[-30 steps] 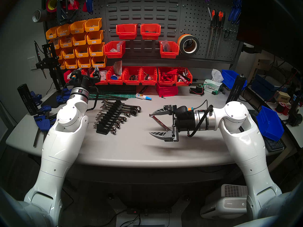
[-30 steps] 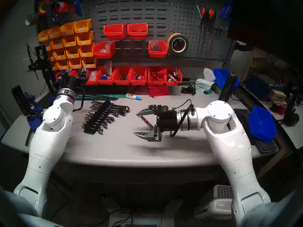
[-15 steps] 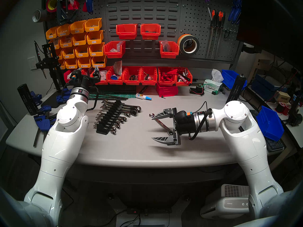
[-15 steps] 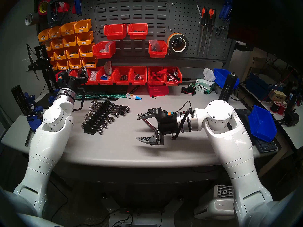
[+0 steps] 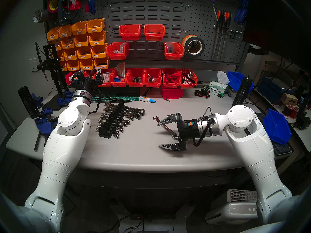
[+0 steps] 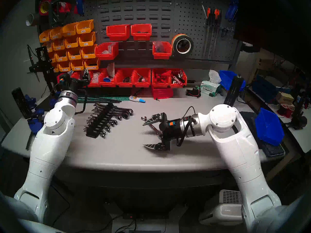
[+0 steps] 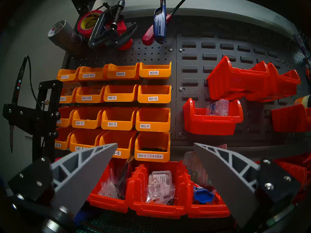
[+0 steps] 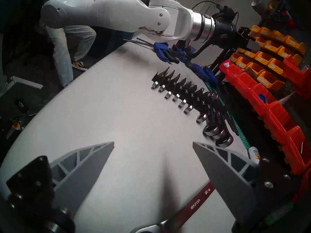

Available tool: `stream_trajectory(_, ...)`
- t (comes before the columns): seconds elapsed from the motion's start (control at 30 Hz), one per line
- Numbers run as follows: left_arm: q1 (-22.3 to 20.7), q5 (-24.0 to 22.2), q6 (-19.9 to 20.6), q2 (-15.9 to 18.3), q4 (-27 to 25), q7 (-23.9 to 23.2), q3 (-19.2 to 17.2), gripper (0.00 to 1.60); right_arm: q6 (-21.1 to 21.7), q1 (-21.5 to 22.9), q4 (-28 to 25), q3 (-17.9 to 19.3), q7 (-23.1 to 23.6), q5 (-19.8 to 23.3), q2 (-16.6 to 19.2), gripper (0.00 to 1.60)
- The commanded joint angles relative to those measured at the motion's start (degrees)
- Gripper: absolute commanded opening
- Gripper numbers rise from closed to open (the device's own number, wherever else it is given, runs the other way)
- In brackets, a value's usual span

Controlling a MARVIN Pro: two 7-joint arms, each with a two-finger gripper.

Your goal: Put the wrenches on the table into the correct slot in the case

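Note:
A chrome combination wrench (image 5: 165, 126) lies diagonally on the grey table (image 5: 134, 152), open jaw far-left, ring end near-right. It also shows in the head right view (image 6: 153, 128). My right gripper (image 5: 158, 135) is open and low over it, its far finger crossing the shaft and the ring end near its palm. In the right wrist view the shaft (image 8: 198, 202) runs between the spread fingers of the gripper (image 8: 153, 142). The black wrench rack (image 5: 114, 121), holding several wrenches, stands left of centre. My left gripper (image 5: 90, 71) is open and empty at the back left, facing the bins (image 7: 155, 143).
A glue bottle (image 5: 147, 99) and a green cutting mat (image 5: 117, 98) lie behind the rack. Red bins (image 5: 144, 78) line the back. Blue clamps (image 5: 43, 120) sit at the left edge, and a blue bin (image 5: 276, 125) and tissue box (image 5: 218, 89) at the right.
My right gripper has drawn back to the right and toward me, dropped lower and tilted down, still open. The wrench's open jaw is now uncovered. The wrench and left arm have not moved.

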Motion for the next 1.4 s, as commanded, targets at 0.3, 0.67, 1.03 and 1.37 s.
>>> stream_trajectory(0.3, -1.80, 0.00, -0.63, 0.07, -1.58, -0.01, -0.44, 1.60, -5.64, 4.08, -2.98, -2.67, 1.89, -5.51, 3.13, 1.60)
stream_trajectory(0.67, -1.80, 0.00, -0.63, 0.07, -1.58, -0.01, -0.44, 1.60, -6.64, 5.41, -4.10, -4.61, 3.83, -8.61, 5.12, 1.60)
stream_trajectory(1.03, -1.80, 0.00, -0.63, 0.07, -1.58, -0.01, -0.44, 1.60, -7.17, 5.97, -4.77, -5.55, 3.67, -10.68, 5.97, 1.60)
stream_trajectory(1.37, -1.80, 0.00, -0.63, 0.07, -1.58, -0.01, -0.44, 1.60, -6.67, 4.82, -4.61, -4.51, -1.66, -13.24, 4.36, 1.60)
